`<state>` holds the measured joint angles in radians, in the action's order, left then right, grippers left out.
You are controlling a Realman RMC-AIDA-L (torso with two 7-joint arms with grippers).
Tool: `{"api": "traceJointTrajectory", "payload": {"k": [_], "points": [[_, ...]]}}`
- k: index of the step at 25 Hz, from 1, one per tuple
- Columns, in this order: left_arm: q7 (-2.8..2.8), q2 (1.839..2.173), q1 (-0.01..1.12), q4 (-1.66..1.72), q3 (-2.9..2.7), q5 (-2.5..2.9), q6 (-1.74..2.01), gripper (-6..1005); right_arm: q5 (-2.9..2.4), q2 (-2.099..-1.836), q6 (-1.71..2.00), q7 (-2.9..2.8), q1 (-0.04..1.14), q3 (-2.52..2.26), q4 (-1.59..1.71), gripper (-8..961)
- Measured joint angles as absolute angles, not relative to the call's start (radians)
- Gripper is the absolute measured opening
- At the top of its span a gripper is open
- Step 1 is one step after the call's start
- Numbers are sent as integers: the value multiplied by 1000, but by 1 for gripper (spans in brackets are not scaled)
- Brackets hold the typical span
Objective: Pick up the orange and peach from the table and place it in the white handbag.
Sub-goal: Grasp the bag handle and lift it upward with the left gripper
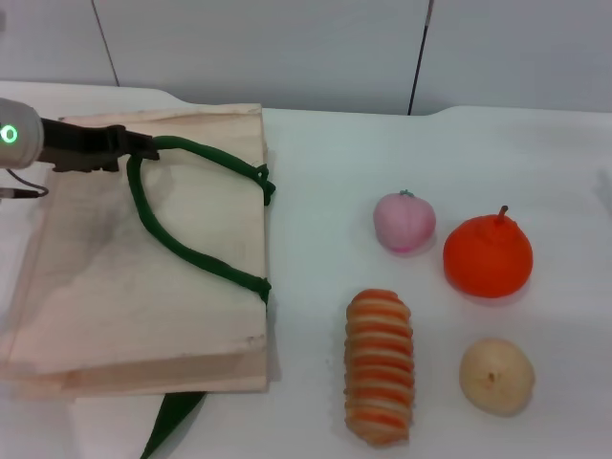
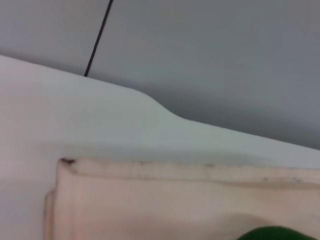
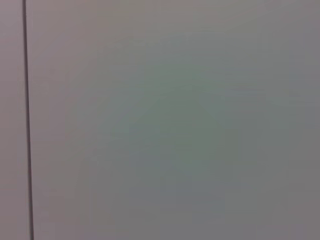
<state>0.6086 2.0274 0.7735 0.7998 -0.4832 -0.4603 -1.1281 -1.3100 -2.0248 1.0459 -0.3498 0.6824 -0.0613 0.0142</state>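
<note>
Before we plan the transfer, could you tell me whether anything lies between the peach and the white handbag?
Nothing visible does: bare table separates the peach from the white handbag. The striped roll lies nearer the robot, off that line. The left claw is at the bag's green strap.

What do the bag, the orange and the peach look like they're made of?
White handbag: matte cream woven cloth, judging by its creases and soft folded edges, with a green fabric strap. Orange: probably plastic or foam, smooth and slightly shiny. Peach: similar toy material, duller, faintly ribbed.
</note>
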Motion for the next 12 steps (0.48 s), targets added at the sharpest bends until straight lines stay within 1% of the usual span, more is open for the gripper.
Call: {"api": "traceJointTrajectory", "payload": {"k": [12], "points": [[678,2026,813,689,-483,-472,-1051,691,-1310,-2026,1046,-350,689,-60,10,863]]}}
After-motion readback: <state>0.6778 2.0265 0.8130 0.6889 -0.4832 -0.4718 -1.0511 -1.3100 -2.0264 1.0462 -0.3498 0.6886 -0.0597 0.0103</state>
